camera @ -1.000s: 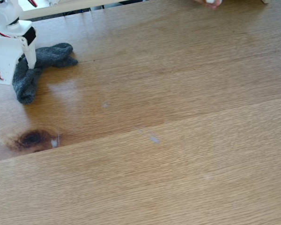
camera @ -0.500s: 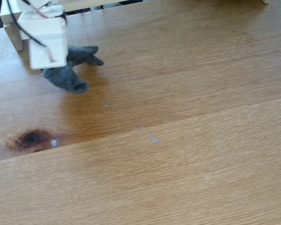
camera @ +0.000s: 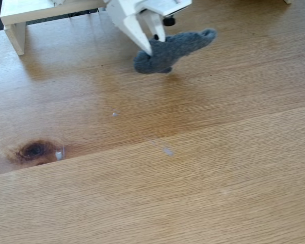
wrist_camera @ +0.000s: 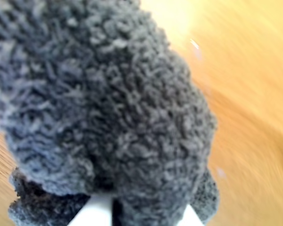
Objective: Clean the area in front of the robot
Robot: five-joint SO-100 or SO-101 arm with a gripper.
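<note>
Fixed view: gripper (camera: 153, 48) clamped on grey sock (camera: 175, 49), fuzzy knit, elongated, dangling off the white pointed fingers, far up-right of dark knot (camera: 34, 150). Oak surface (camera: 203, 168) fine-grained, plank seam running through the knot.

The robot's arm (camera: 142, 10) reaches in from the top of the fixed view, gripper (camera: 155, 48) pointing down, its fingers (camera: 137, 33) clamped on the sock (camera: 173, 48).

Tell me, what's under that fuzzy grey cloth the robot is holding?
In the fixed view, bare wooden tabletop lies under the grey cloth, which the gripper holds. In the wrist view the cloth hides whatever is directly beneath it.
</note>
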